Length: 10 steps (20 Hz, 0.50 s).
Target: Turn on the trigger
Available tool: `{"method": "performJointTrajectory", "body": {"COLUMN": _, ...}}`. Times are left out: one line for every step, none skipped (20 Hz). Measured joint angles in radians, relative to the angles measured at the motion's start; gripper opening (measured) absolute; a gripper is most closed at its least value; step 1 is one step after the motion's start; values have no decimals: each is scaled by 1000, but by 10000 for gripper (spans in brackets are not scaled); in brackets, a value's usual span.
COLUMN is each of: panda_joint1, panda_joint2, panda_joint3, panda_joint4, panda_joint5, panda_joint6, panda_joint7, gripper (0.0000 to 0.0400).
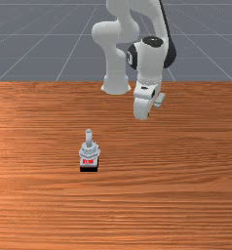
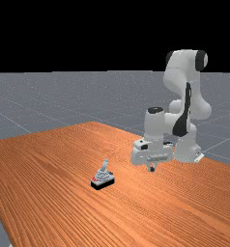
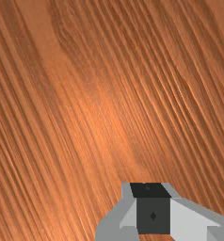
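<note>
White-and-grey arm [image 2: 177, 79] sharply bent, wrist [image 2: 154, 124] upright, hand [image 2: 142, 153] hanging low, pointing down

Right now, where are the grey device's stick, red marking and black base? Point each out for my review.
Stick [image 2: 105, 166]: far view, middle of its shaft.
Red marking [image 1: 88, 161]: front view, its center.
Black base [image 1: 88, 169]: front view, its front face.

The surface [image 1: 162, 205] is orange-brown wood, streaked all over with fine grain in darker and lighter tones. The trigger [image 1: 89, 151] is light grey, with a bright red marking [image 1: 88, 161] and a black base [image 1: 88, 169]. The arm [image 2: 185, 65] is white with black sections; the hand [image 2: 152, 169] is white, grey and black. The floor [image 2: 25, 101] is blue-grey with thin pale lines, the background [image 2: 88, 34] solid black.
</note>
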Motion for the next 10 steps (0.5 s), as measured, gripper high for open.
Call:
{"method": "performJointTrajectory", "body": {"panda_joint1": -46, "panda_joint2": -6, "panda_joint3": 16, "panda_joint4": -8, "panda_joint5": 3, "panda_joint6": 5, "panda_joint7": -194, "gripper": 0}}
{"method": "performJointTrajectory", "body": {"panda_joint1": -60, "panda_joint2": -10, "panda_joint3": 9, "panda_joint4": -15, "panda_joint5": 6, "panda_joint6": 7, "panda_joint7": -209, "gripper": 0}}
{"method": "performJointTrajectory", "body": {"panda_joint1": -73, "panda_joint2": -14, "panda_joint3": 1, "panda_joint4": -21, "panda_joint5": 10, "panda_joint6": 9, "panda_joint7": -223, "gripper": 0}}
{"method": "performJointTrajectory", "body": {"panda_joint1": -96, "panda_joint2": -16, "panda_joint3": 4, "panda_joint4": -24, "panda_joint5": 13, "panda_joint6": 10, "panda_joint7": -312, "gripper": 0}}
{"method": "performJointTrajectory", "body": {"panda_joint1": -108, "panda_joint2": -19, "panda_joint3": 1, "panda_joint4": -27, "panda_joint5": 15, "panda_joint6": 11, "panda_joint7": -337, "gripper": 0}}
{"method": "performJointTrajectory", "body": {"panda_joint1": -135, "panda_joint2": -20, "panda_joint3": 18, "panda_joint4": -30, "panda_joint5": 68, "panda_joint6": 14, "panda_joint7": -430, "gripper": 0}}
{"method": "performJointTrajectory", "body": {"panda_joint1": -149, "panda_joint2": -20, "panda_joint3": 24, "panda_joint4": -31, "panda_joint5": 99, "panda_joint6": 12, "panda_joint7": -468, "gripper": 0}}
{"method": "performJointTrajectory", "body": {"panda_joint1": -153, "panda_joint2": -22, "panda_joint3": 14, "panda_joint4": -31, "panda_joint5": 29, "panda_joint6": 11, "panda_joint7": -540, "gripper": 0}}
{"method": "performJointTrajectory", "body": {"panda_joint1": -169, "panda_joint2": -23, "panda_joint3": 14, "panda_joint4": -33, "panda_joint5": 32, "panda_joint6": 10, "panda_joint7": -602, "gripper": 0}}
{"method": "performJointTrajectory", "body": {"panda_joint1": -181, "panda_joint2": -24, "panda_joint3": 10, "panda_joint4": -35, "panda_joint5": 34, "panda_joint6": 10, "panda_joint7": -632, "gripper": 0}}
